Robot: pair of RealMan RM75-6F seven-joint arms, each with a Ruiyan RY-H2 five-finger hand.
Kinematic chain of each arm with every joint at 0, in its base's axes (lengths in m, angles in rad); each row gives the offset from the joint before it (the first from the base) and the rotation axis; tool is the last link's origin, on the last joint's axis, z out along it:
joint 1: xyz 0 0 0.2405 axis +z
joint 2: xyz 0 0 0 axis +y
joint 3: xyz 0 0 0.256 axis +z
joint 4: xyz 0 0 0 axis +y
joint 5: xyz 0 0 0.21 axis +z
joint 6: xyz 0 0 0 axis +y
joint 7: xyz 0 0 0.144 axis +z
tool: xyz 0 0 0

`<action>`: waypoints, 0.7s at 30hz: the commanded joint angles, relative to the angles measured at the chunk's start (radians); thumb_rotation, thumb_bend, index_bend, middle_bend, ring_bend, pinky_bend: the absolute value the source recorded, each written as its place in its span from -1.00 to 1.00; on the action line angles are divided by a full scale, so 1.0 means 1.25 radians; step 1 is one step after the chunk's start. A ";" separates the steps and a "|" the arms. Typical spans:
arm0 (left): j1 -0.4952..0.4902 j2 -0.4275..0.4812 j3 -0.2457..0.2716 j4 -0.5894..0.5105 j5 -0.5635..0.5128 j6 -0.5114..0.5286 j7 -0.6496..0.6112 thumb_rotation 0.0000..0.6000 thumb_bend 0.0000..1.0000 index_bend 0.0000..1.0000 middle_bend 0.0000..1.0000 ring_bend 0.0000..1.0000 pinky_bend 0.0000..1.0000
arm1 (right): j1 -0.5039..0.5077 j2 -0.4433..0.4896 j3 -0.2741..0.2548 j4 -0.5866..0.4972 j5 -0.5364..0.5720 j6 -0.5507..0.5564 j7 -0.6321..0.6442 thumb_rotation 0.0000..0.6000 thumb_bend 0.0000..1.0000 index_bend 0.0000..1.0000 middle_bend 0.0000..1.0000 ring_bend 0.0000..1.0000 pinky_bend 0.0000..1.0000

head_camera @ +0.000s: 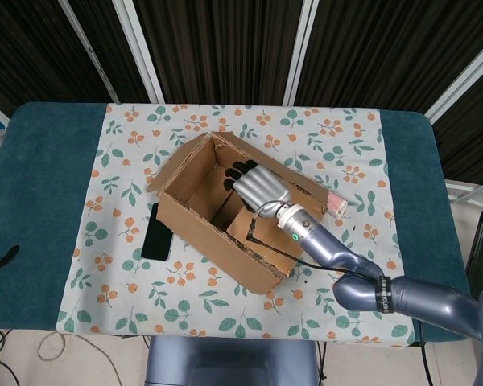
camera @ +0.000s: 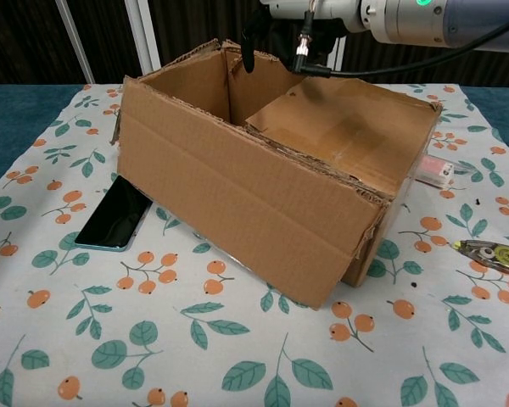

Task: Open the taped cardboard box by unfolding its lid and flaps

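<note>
One right hand [head_camera: 260, 186] over cardboard box [head_camera: 195, 215]

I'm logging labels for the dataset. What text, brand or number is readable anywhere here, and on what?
None can be read.
cardboard box: plain, no print shows.
phone: dark screen, blank.
pink packet: marks too small to read.
tape dispenser: any label too blurred.
</note>
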 commanded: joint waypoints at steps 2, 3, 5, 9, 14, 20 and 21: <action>0.003 0.001 -0.005 -0.001 0.002 -0.005 -0.004 1.00 -0.82 -1.00 -1.00 -1.00 -0.93 | 0.003 0.002 -0.019 0.004 0.011 -0.002 -0.012 1.00 1.00 -0.21 -0.49 -0.64 -0.50; 0.004 0.001 -0.006 -0.001 0.002 -0.007 -0.005 1.00 -0.82 -1.00 -1.00 -1.00 -0.93 | 0.003 0.003 -0.025 0.003 0.012 -0.002 -0.015 1.00 1.00 -0.20 -0.49 -0.64 -0.50; 0.005 0.001 -0.008 -0.001 0.005 -0.010 -0.004 1.00 -0.82 -1.00 -1.00 -1.00 -0.93 | 0.004 0.008 -0.035 0.003 0.013 -0.003 -0.021 1.00 1.00 -0.17 -0.49 -0.64 -0.50; 0.008 0.000 -0.013 0.000 0.010 -0.012 -0.004 1.00 -0.82 -1.00 -1.00 -1.00 -0.93 | 0.006 0.021 -0.052 -0.001 0.017 -0.009 -0.032 1.00 1.00 -0.11 -0.48 -0.64 -0.50; 0.011 0.003 -0.026 0.000 -0.001 -0.021 -0.017 1.00 -0.82 -1.00 -1.00 -1.00 -0.93 | 0.008 0.037 -0.070 -0.009 0.020 -0.012 -0.043 1.00 1.00 -0.08 -0.48 -0.64 -0.50; 0.014 0.003 -0.029 0.000 0.006 -0.027 -0.014 1.00 -0.82 -1.00 -1.00 -1.00 -0.93 | 0.006 0.052 -0.090 -0.014 0.028 -0.011 -0.053 1.00 1.00 0.01 -0.47 -0.64 -0.50; 0.014 0.003 -0.030 0.000 0.006 -0.028 -0.015 1.00 -0.82 -1.00 -1.00 -1.00 -0.93 | 0.006 0.053 -0.092 -0.016 0.029 -0.010 -0.053 1.00 1.00 0.05 -0.47 -0.64 -0.50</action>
